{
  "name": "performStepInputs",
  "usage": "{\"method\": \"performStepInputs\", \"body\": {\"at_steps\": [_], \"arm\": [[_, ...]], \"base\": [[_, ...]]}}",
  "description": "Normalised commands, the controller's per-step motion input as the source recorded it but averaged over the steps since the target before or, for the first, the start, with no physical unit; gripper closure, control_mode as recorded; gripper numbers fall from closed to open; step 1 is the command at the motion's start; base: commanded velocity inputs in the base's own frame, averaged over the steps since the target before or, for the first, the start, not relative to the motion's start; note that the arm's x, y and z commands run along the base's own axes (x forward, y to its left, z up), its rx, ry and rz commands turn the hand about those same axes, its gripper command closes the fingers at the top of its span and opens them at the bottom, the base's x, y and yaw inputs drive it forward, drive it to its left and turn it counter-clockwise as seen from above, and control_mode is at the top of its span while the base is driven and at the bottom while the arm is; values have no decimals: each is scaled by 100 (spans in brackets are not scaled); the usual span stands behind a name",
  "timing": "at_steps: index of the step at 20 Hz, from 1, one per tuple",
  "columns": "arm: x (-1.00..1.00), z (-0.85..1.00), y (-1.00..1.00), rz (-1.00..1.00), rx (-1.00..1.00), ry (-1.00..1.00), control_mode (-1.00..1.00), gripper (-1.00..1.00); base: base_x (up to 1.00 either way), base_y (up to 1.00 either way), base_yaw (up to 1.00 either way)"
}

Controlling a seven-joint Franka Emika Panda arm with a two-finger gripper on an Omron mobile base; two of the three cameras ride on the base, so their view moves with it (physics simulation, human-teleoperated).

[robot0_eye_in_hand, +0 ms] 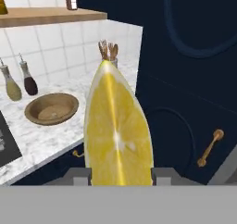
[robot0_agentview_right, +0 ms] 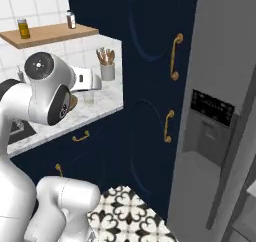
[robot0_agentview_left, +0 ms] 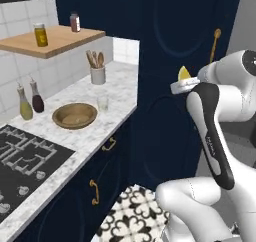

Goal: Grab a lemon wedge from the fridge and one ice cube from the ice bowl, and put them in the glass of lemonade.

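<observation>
The lemon wedge sits clamped between the two fingers of the gripper — its cut yellow face toward the hand camera, its pointed end standing well above the fingertips. In the left base view the lemon wedge peeks up from the hand, held in the air in front of the navy cabinets, beyond the counter's end. On the marble counter stand the ice bowl and, just beside it, the glass of lemonade — both well apart from the wedge.

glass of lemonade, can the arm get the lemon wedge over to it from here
Probably yes: the lemon wedge sits between the jaws, and the glass of lemonade stands near the counter's front edge beside the ice bowl, nothing over it.
</observation>
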Motion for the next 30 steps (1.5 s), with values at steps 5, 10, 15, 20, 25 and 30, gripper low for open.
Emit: {"method": "performStepInputs", "body": {"at_steps": [5,10,15,20,25,30], "arm": [[0,0,0,0,0,0,100,100],[0,0,0,0,0,0,100,100],[0,0,0,0,0,0,100,100],[0,0,0,0,0,0,100,100],[0,0,0,0,0,0,100,100],[0,0,0,0,0,0,100,100]], "base": [[95,38,51],[100,4,32],[100,-20,22],[100,-38,32],[50,-92,23],[42,-89,16]]}}
